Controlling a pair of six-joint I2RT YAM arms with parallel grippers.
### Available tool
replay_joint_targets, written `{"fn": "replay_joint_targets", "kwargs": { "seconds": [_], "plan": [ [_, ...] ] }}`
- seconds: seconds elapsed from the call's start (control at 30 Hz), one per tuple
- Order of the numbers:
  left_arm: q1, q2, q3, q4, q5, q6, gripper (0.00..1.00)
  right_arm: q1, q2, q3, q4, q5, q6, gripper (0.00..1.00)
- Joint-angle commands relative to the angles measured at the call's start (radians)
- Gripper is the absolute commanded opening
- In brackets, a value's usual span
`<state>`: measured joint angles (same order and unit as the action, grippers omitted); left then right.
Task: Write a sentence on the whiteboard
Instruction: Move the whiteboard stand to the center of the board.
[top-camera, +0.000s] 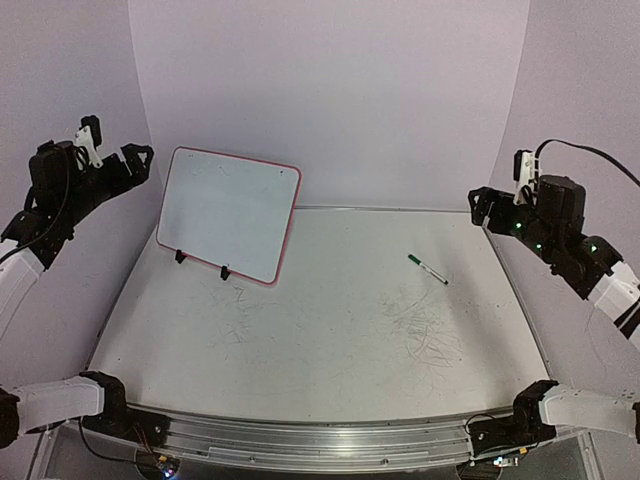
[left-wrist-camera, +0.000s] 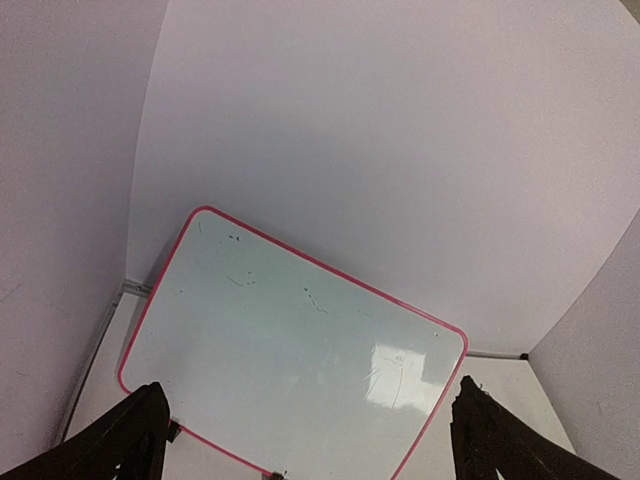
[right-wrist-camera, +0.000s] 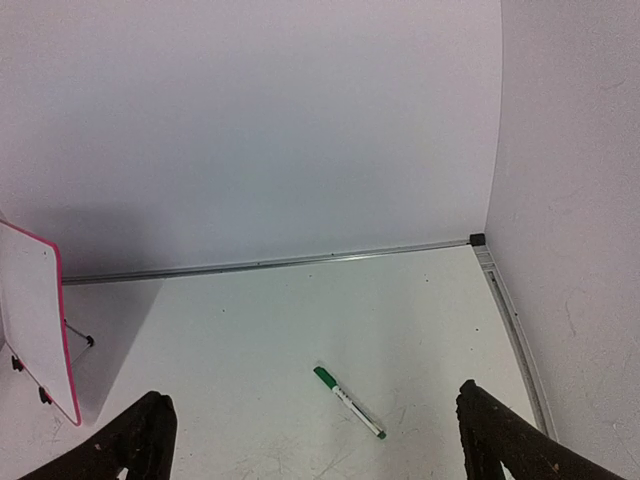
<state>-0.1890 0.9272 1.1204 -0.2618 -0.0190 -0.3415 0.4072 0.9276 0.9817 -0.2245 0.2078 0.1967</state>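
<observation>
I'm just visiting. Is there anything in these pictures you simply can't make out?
- Whiteboard: the faint marks on it are too small and pale to read in the top and left wrist views. A glare patch washes out part of the left wrist view.
- Whiteboard's lower corner: runs off the bottom edge in the left wrist view. In the right wrist view, the left edge cuts off a little of the board.
- Pen: the print on its barrel is too small in both views showing it.
</observation>
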Motion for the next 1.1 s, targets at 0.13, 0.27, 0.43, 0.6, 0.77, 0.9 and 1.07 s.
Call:
{"fn": "replay_joint_targets", "kwargs": {
  "seconds": [0.13, 0.27, 0.43, 0.6, 0.77, 0.9, 1.07],
  "plan": [
    [0.001, 0.085, -0.145, 0.009, 0.184, -0.092, 0.99, 0.001, 0.058, 0.022, 0.043, -0.061, 0.016, 0.98],
    [-0.001, 0.142, -0.236, 0.045, 0.231, -0.145, 1.0, 0.001, 0.08, 0.001, 0.067, -0.094, 0.034, 0.98],
    [-0.035, 0.176, -0.367, 0.112, 0.225, -0.19, 0.99, 0.0, 0.114, -0.02, 0.08, -0.189, 0.03, 0.98],
    [-0.15, 0.237, -0.429, 0.136, 0.066, -0.158, 0.99, 0.0, 0.102, -0.051, 0.116, -0.271, 0.013, 0.98],
    [-0.197, 0.373, -0.459, 0.188, 0.031, -0.141, 0.99, 0.001, 0.051, -0.078, 0.145, -0.31, -0.004, 0.98],
    [-0.204, 0.46, -0.467, 0.256, 0.029, -0.095, 0.92, 0.0, 0.009, -0.101, 0.152, -0.29, 0.006, 0.98],
    [-0.207, 0.62, -0.369, 0.312, 0.035, -0.044, 0.8, 0.001, 0.001, -0.109, 0.152, -0.281, 0.018, 0.98]
  ]
}}
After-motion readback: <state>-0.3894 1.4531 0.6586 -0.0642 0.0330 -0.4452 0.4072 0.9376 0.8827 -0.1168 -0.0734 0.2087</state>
